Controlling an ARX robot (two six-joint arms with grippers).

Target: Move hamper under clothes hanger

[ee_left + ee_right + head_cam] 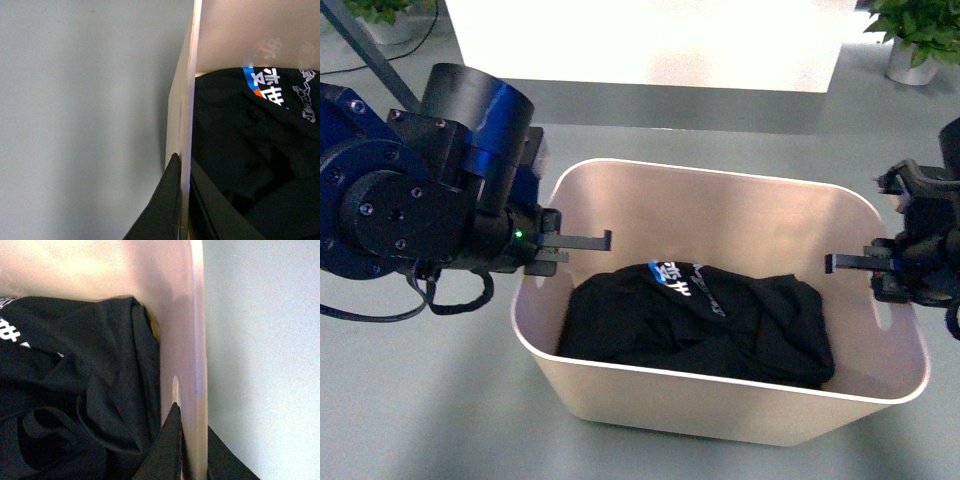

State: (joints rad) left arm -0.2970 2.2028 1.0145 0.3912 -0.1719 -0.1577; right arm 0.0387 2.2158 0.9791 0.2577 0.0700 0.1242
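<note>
While hamper holds black clothes | left gripper pinches its wall | right gripper seemingly likewise

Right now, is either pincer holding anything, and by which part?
Both hold the hamper: the left pincer grips one short side wall at the rim, the right pincer the opposite wall.

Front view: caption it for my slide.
The left tool and right tool clamp opposite ends of the hamper, which holds black clothing.

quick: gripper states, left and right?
left gripper: closed on the hamper, fingers straddling its short wall.
right gripper: closed on the opposite short wall.
</note>
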